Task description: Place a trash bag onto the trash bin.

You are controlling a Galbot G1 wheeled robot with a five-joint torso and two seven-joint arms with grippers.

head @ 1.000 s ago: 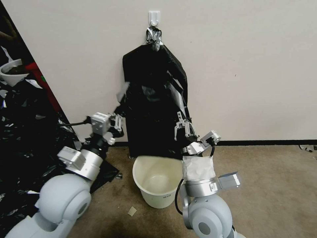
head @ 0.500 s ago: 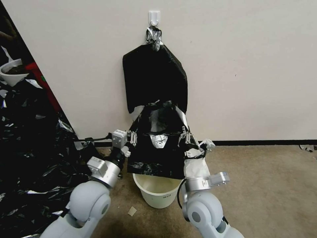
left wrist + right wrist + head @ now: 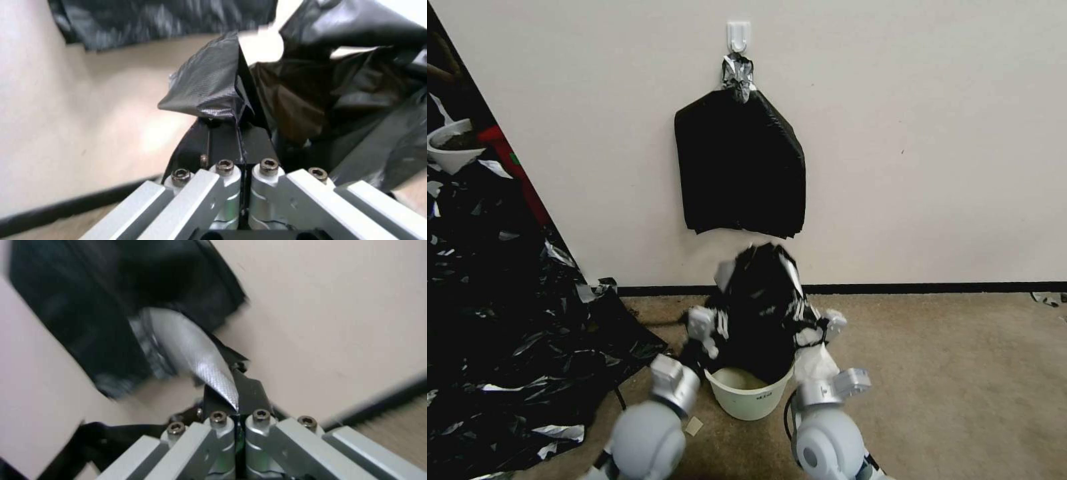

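The trash bag point(image 3: 760, 303), glossy black film with silvery glints, hangs bunched between my two grippers, and its lower part dips into the mouth of the trash bin point(image 3: 747, 395). The bin is a cream-white bucket standing on the carpet by the wall. My left gripper point(image 3: 712, 327) is shut on the bag's left edge, and my right gripper point(image 3: 816, 327) is shut on its right edge. In the left wrist view the left gripper point(image 3: 238, 133) pinches a fold of the bag point(image 3: 209, 83). In the right wrist view the right gripper point(image 3: 238, 401) clamps a silvery flap of the bag point(image 3: 195, 350).
A flat stack of black bags point(image 3: 740, 167) hangs from a white wall hook point(image 3: 738, 35) above the bin. A big heap of black plastic sheets point(image 3: 500, 313) covers the floor at the left, with a white pot point(image 3: 450, 148) behind it. A paper scrap point(image 3: 694, 427) lies near the bin.
Both grippers have come down and toward the bin with the bag. The bag has come away from the hanging stack and now sags into the bin's mouth.
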